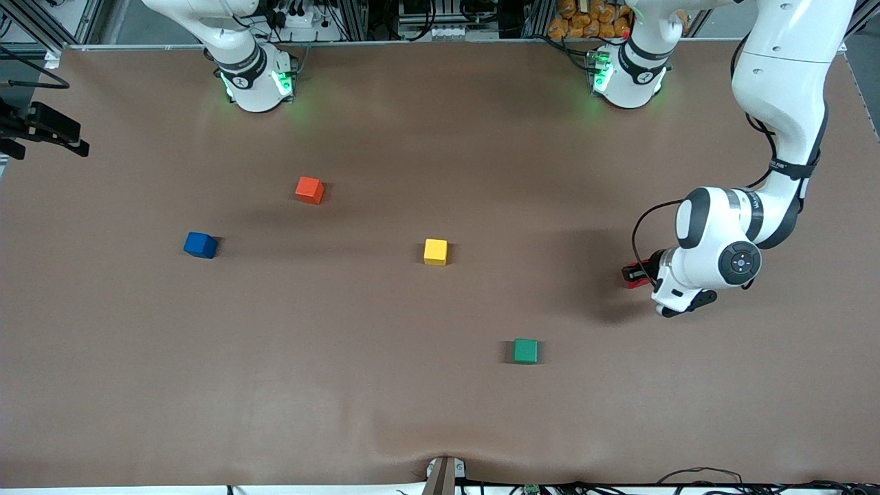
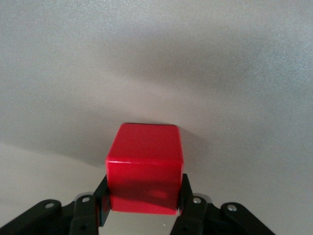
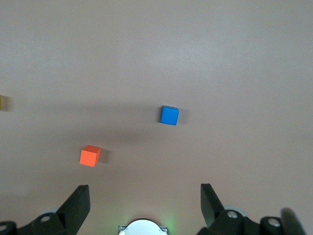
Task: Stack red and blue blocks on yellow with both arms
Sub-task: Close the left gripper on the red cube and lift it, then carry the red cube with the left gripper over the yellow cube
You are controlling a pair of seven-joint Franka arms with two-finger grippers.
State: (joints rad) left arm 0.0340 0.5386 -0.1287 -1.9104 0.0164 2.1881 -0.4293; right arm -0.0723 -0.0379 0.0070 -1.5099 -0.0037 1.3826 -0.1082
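Your left gripper (image 1: 636, 275) sits at the right of the front frame, at the left arm's end of the worktop (image 1: 385, 405), and most of it is hidden under its own white wrist. Only a sliver of the red block (image 1: 630, 273) peeks out there. The left wrist view settles it: the fingers (image 2: 188, 205) are clenched on the red block (image 2: 145, 169), one against each side, and the block's lower edge shows between the fingers. You cannot tell from either view whether the block touches the worktop.

Your right gripper (image 3: 145, 205) is at the left edge of the front frame; the right arm's base shows at upper left. In the right wrist view its fingers (image 3: 76, 208) stand wide apart, released, holding nothing, above the blue block (image 3: 169, 115) and the orange block (image 3: 90, 155).

In the front frame the yellow block (image 1: 435, 251) sits just right of centre, with bare worktop all around it. The blue block (image 1: 200, 245) lies at centre left, the orange block (image 1: 309, 190) up and to its right, farther from the camera. The green block (image 1: 526, 350) lies lower right of centre, nearer the camera than the yellow block. All four stand well apart and well in from the worktop's edges.
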